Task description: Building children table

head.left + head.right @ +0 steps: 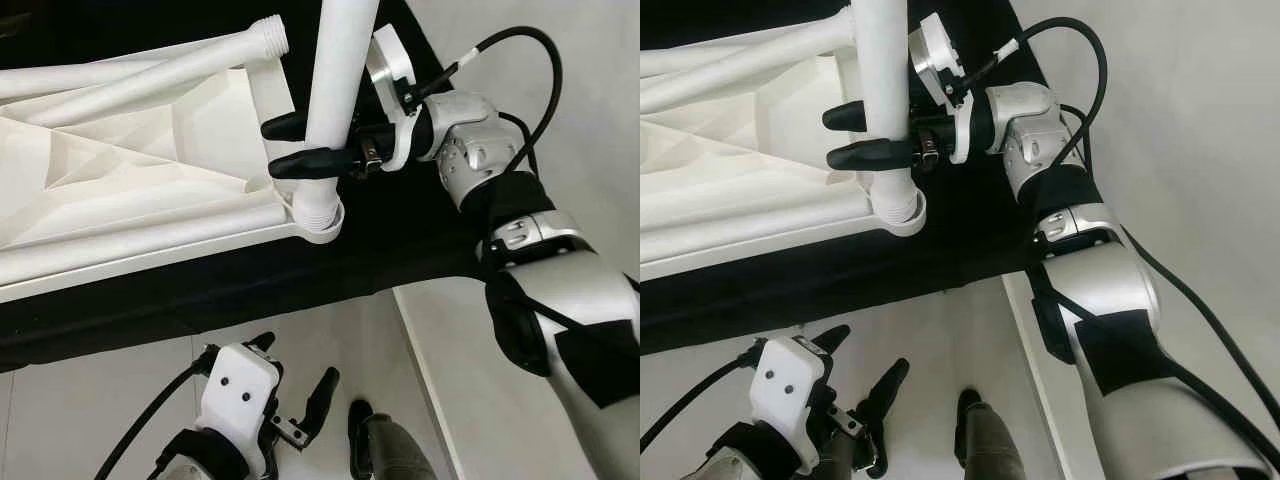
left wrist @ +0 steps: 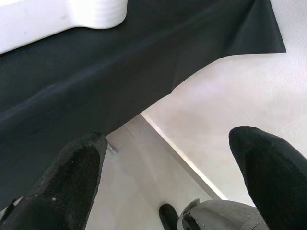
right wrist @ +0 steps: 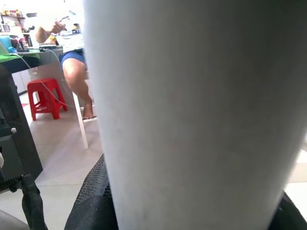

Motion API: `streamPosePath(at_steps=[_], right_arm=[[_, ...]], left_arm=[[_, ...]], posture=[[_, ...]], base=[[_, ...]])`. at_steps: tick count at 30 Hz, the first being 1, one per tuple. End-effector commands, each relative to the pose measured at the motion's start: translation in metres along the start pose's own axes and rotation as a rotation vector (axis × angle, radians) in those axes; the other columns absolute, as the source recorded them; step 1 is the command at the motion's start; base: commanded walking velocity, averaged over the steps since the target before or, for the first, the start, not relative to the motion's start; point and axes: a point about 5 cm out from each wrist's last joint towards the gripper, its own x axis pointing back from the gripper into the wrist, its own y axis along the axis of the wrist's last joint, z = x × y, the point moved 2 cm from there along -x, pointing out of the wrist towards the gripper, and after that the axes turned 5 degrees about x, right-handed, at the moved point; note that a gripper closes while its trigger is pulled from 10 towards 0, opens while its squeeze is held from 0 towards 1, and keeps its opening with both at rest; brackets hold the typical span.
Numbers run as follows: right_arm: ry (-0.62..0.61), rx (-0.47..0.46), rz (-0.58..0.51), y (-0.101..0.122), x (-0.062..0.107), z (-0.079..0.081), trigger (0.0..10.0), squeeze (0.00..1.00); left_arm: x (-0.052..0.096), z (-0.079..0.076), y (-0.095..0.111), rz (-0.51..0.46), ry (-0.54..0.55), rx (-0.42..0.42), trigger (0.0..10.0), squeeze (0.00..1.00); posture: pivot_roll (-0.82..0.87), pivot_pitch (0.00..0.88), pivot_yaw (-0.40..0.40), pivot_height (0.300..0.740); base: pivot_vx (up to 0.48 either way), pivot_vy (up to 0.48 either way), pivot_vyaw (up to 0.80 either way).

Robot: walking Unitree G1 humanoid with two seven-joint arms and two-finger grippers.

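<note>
A white plastic tabletop (image 1: 120,170) lies upside down on a black cloth (image 1: 300,270). A white table leg (image 1: 335,90) stands upright with its threaded end in the corner socket (image 1: 322,218) of the tabletop. My right gripper (image 1: 290,145) is shut on this leg just above the socket; the leg (image 3: 192,115) is very close in the right wrist view. Three more white legs (image 1: 150,65) lie across the tabletop, one showing its threaded tip (image 1: 272,35). My left gripper (image 1: 300,385) hangs open at about table height over the floor, its fingers (image 2: 67,182) apart with nothing between them.
The black cloth's edge (image 2: 182,81) hangs over a pale tiled floor (image 1: 120,380). A white raised strip (image 1: 425,350) runs along the floor at right. My foot (image 1: 375,440) is below. In the right wrist view a person (image 3: 74,62) sits on a chair beside a red stool (image 3: 45,96).
</note>
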Motion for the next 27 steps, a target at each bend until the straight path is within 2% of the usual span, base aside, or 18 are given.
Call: streamPosePath(at_steps=[1, 20, 27], right_arm=[[0.025, -0.054, 0.049, -0.0169, -0.0022, 0.0062, 10.0, 0.00], [0.030, -0.064, 0.085, -0.0201, -0.0004, 0.0069, 10.0, 0.00], [0.057, -0.067, 0.093, -0.0227, -0.0045, 0.0103, 10.0, 0.00]], left_arm=[[0.0036, -0.0016, -0.0012, 0.011, 0.006, 0.006, 10.0, 0.00], [0.0033, -0.0034, -0.0021, 0.007, 0.008, 0.014, 10.0, 0.00], [0.0030, -0.0037, -0.0030, 0.009, 0.006, 0.015, 10.0, 0.00]], posture=[[0.05, 0.430, -0.007, 0.740], [0.04, 0.425, -0.010, 0.740], [0.04, 0.419, -0.010, 0.740]], base=[[0.000, 0.000, 0.00], [0.000, 0.000, 0.00], [0.000, 0.000, 0.00]])
